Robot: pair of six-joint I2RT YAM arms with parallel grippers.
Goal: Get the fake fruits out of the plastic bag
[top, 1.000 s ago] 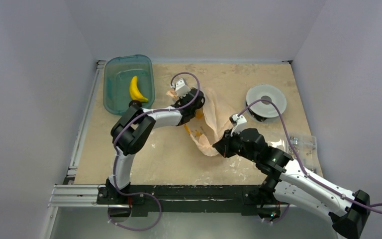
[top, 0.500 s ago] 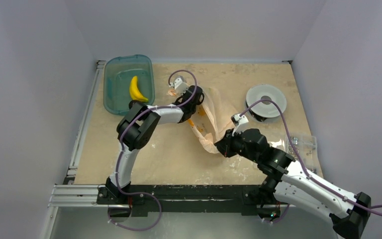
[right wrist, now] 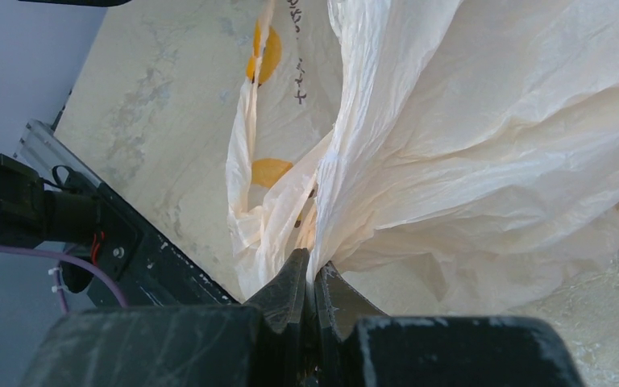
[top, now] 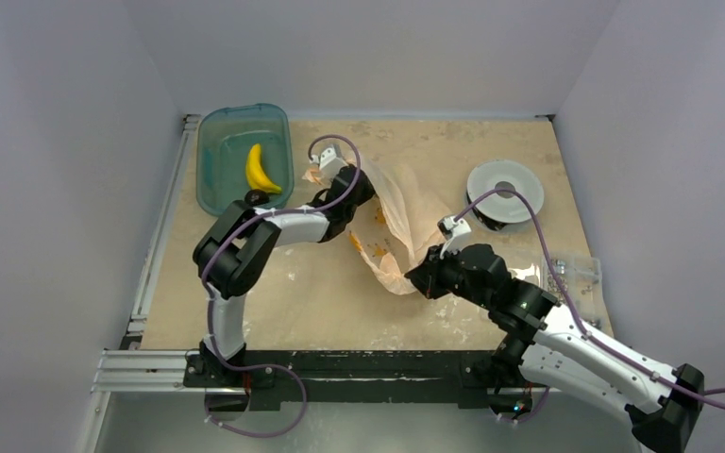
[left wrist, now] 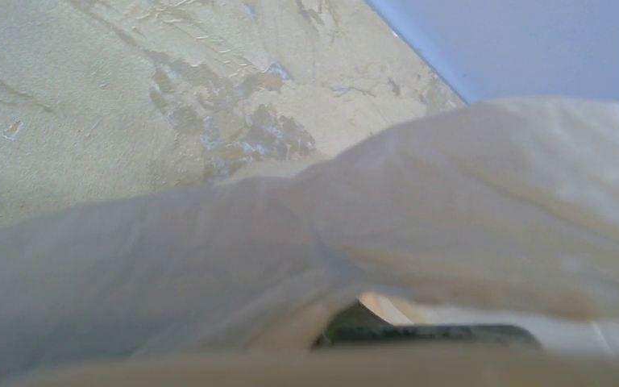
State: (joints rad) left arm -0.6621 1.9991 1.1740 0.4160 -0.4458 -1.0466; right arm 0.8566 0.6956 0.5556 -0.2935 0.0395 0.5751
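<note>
The peach plastic bag (top: 404,209) lies in the middle of the table, stretched between both arms. My right gripper (top: 419,277) is shut on a bunched fold at the bag's near end, and the pinched film (right wrist: 346,161) rises from between the closed fingers (right wrist: 293,284). My left gripper (top: 359,192) sits at the bag's far left edge with its fingertips under the film. Bag film (left wrist: 451,210) fills the lower half of the left wrist view and hides the jaws. A yellow banana (top: 261,171) lies in the teal tub. A dark avocado also shows there.
The teal tub (top: 219,156) stands at the back left. A white reel (top: 504,192) sits at the back right. A clear packet of metal parts (top: 574,272) lies by the right edge. Grey walls close in the table on three sides.
My left arm has risen slightly at the bag's edge, and the film there is now pulled up and stretched. The right gripper has kept its hold without moving.
</note>
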